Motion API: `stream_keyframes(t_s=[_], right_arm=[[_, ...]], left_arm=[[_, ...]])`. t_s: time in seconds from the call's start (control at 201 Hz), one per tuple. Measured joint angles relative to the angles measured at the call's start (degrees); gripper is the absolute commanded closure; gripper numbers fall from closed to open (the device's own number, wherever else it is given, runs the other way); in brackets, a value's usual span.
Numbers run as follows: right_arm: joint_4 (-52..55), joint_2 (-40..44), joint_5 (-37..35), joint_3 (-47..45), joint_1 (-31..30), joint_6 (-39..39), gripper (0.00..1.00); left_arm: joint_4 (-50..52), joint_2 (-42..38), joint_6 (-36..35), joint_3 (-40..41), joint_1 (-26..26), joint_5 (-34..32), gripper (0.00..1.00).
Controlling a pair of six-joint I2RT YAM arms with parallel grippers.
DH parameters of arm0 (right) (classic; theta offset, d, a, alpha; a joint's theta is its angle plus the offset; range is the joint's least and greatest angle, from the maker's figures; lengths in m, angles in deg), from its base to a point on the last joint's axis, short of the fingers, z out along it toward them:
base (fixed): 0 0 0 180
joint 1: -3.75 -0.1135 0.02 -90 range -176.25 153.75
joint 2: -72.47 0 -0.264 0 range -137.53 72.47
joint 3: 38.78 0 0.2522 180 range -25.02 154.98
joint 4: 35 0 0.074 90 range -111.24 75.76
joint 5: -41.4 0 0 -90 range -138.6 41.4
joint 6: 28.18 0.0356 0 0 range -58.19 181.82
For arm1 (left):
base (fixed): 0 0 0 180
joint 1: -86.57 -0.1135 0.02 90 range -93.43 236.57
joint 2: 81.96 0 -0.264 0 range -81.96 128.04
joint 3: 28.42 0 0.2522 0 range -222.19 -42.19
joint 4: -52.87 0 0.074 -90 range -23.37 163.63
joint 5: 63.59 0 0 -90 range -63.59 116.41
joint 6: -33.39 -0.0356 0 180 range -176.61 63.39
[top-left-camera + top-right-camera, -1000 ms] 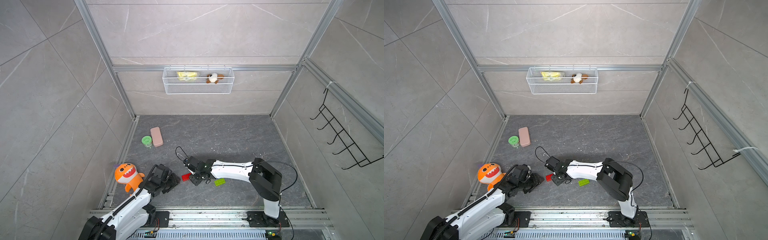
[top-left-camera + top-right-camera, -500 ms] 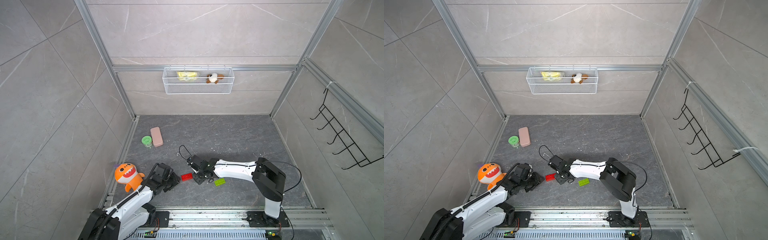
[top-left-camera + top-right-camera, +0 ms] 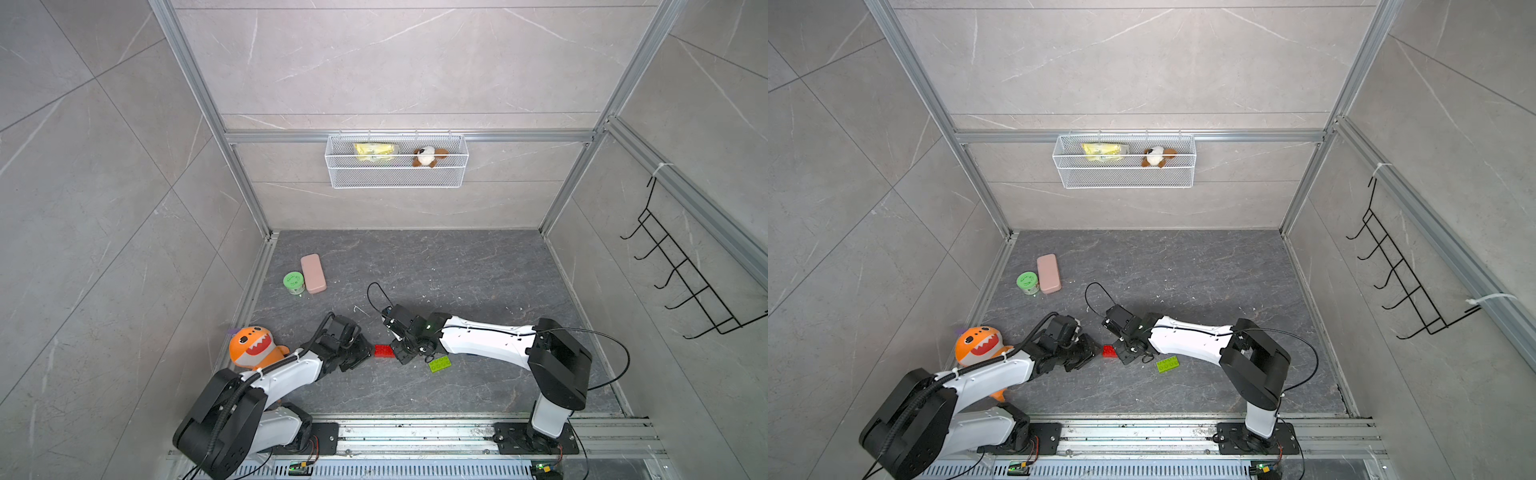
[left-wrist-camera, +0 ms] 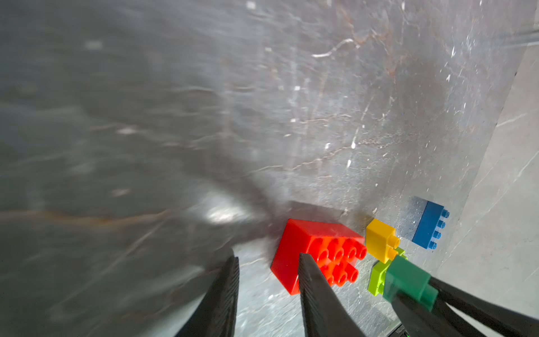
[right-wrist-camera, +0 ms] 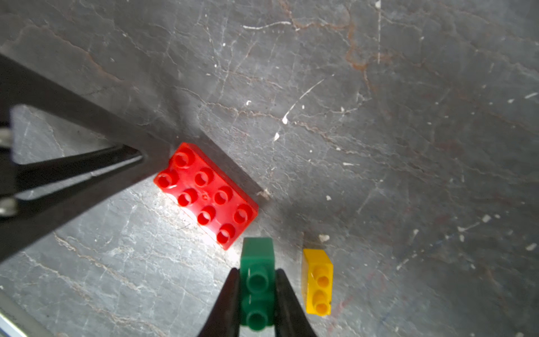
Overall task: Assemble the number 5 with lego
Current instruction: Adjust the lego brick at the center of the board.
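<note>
Nearest the rail, the lime-green brick (image 3: 439, 364) lies loose on the floor; just beyond, the right gripper (image 5: 257, 274) pinches the dark-green brick (image 5: 256, 253) by its sides, studs exposed, presumably to press it onto the red brick (image 5: 205, 194) alongside; the left gripper (image 4: 267, 257), parted and empty, flanks the red one, likely to brace it; the yellow brick (image 5: 318, 280) and blue brick (image 4: 428, 227) wait apart, unjoined.
</note>
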Motion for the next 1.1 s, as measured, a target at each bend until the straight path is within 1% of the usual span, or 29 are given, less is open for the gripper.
stream_keyframes(t_s=[0.119,0.199,0.323,0.587,0.911,1.1], right_arm=[[2.0,0.1,0.0,0.4,0.3,1.8,0.79],[3.4,0.1,0.0,1.1,0.3,3.3,0.78],[5.9,0.1,-0.2,2.5,0.3,5.9,0.79],[8.5,0.2,0.3,3.0,0.3,12.7,0.79],[8.3,0.2,2.8,0.0,0.3,19.4,0.8],[7.8,0.2,4.5,-2.0,0.3,21.3,0.8]], left_arm=[[-1.4,4.0,0.0,-2.7,2.1,0.3,0.62],[-1.8,4.6,0.0,-3.0,2.7,0.3,0.62],[-0.9,3.7,-0.1,-3.0,2.8,0.2,0.59],[1.9,-1.7,-1.0,-3.0,2.9,-0.2,0.52],[3.7,-0.6,-3.3,-3.3,2.9,-0.1,0.52],[4.9,-0.6,-4.1,-3.8,2.9,-0.2,0.52]])
